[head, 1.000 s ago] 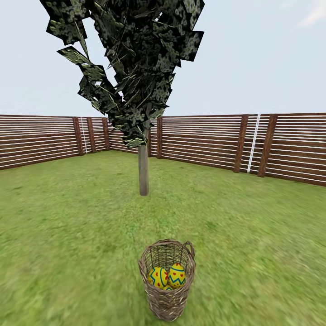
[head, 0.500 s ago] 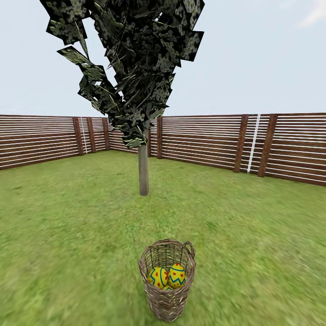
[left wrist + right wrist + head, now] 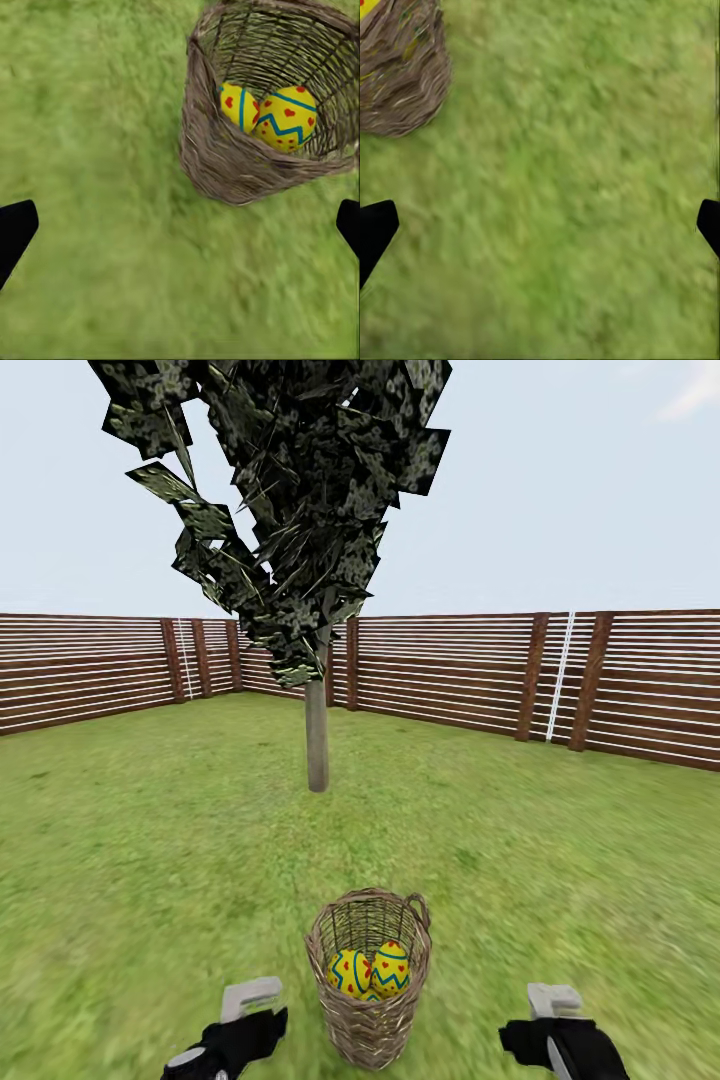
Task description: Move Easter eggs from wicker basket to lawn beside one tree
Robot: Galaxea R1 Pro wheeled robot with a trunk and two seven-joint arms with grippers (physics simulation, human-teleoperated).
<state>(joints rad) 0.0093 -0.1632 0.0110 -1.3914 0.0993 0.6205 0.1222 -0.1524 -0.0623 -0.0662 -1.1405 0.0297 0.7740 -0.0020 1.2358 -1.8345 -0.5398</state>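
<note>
The yellow zigzag-banded Easter eggs (image 3: 368, 971) sit deep in the round light-brown wicker basket (image 3: 368, 1025) on the green lawn (image 3: 150, 880). Left claw (image 3: 250, 1005) and right claw (image 3: 552, 1005), both spread and empty, flank it. Clipping the rim could tip that tall basket.

i see the basket (image 3: 368, 980) upright on the lawn (image 3: 150, 880) straight ahead, with the eggs (image 3: 368, 970) inside it. my left gripper (image 3: 240, 1020) hangs just left of it, my right gripper (image 3: 555, 1025) further off on the right. the tree (image 3: 317, 735) stands behind the basket, the fence (image 3: 620, 680) beyond that.
</note>
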